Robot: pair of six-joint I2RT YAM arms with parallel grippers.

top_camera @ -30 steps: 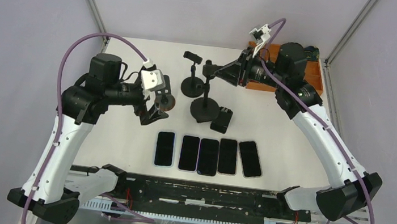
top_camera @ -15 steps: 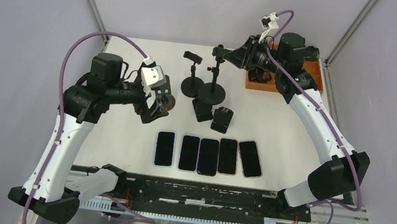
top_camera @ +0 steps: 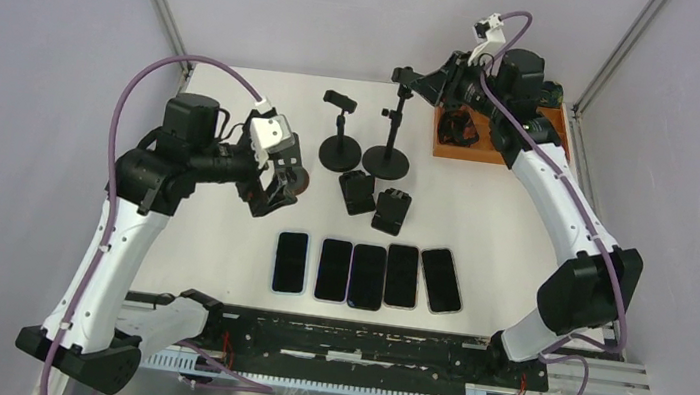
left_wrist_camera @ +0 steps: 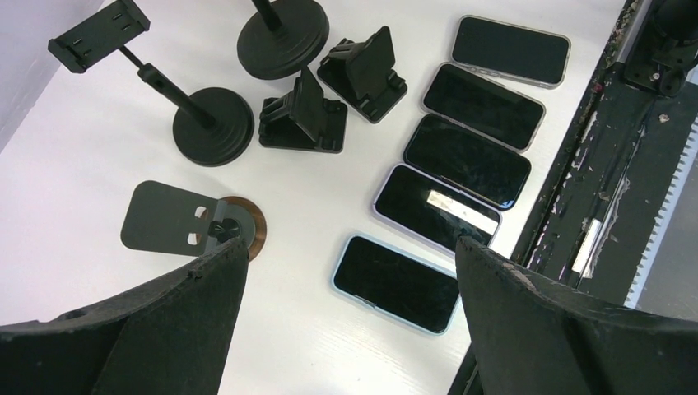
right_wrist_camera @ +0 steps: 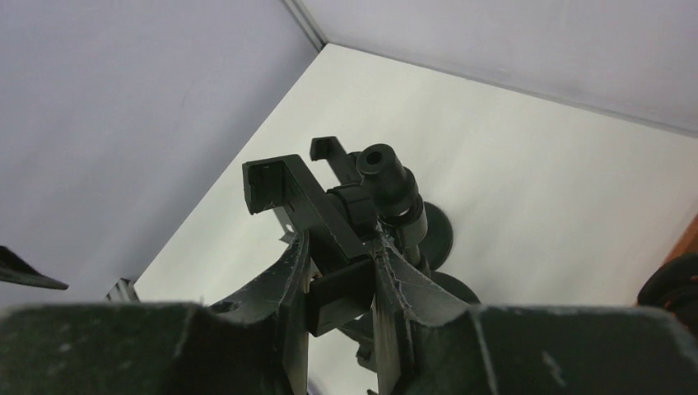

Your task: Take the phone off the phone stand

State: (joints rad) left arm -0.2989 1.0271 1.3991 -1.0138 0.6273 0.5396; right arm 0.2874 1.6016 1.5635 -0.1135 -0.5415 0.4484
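Right pincer (right_wrist_camera: 339, 284): gripping the clamp head of a tall phone stand (top_camera: 393, 132) at the counter's (top_camera: 210, 241) far side.
Left pincer (left_wrist_camera: 350, 247): fingers spread wide, holding nothing.
Phones (top_camera: 367, 275): five flat in a row, near edge.

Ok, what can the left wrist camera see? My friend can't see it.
Five phones lie side by side on a white table, none on a stand. Beside them are two pole stands, two folding stands and a flat stand, framed by the open left tool.
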